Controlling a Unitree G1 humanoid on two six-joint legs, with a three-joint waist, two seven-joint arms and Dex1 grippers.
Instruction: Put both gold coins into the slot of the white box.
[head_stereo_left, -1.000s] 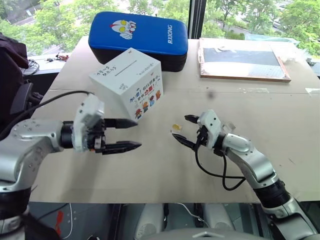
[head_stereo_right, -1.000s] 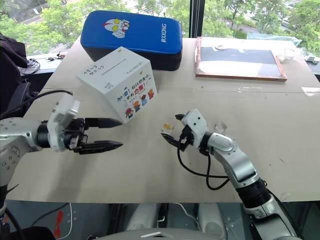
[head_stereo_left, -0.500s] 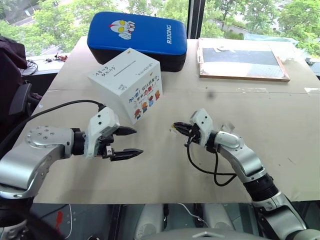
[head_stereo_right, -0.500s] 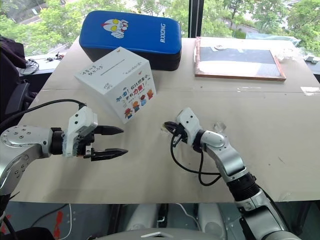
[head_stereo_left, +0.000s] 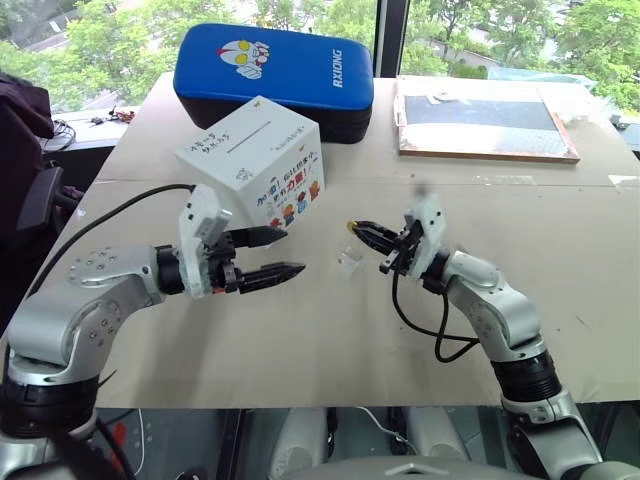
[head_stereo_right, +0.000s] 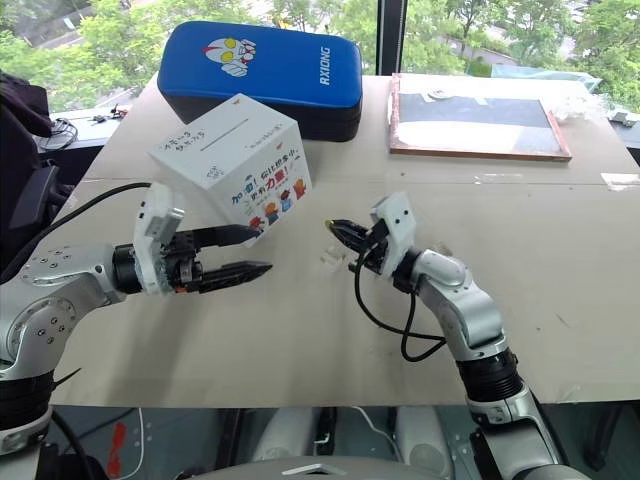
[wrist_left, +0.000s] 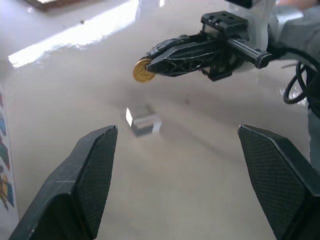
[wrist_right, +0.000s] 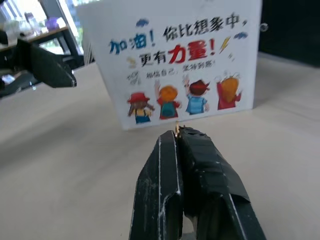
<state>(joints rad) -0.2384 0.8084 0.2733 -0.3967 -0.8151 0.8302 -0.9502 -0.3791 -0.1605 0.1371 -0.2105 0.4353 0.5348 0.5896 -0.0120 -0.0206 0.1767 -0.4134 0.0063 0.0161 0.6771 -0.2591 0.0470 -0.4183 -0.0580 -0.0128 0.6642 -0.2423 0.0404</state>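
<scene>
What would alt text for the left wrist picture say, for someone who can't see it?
The right gripper, jaws shut, pinches a gold coin above a pale table. Beneath the coin a small clear plastic piece lies on the table. In the foreground the left gripper has its two black fingers spread wide apart.

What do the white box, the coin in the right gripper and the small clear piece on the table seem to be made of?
White box: likely matte printed cardboard, with crisp folded edges and flat cartoon print.
Gold coin: shiny gold-coloured disc, metal or plated plastic; the glint alone cannot settle it. The right gripper pinches it.
Clear piece: transparent, probably plastic, with bright highlights and the table visible through it.
</scene>
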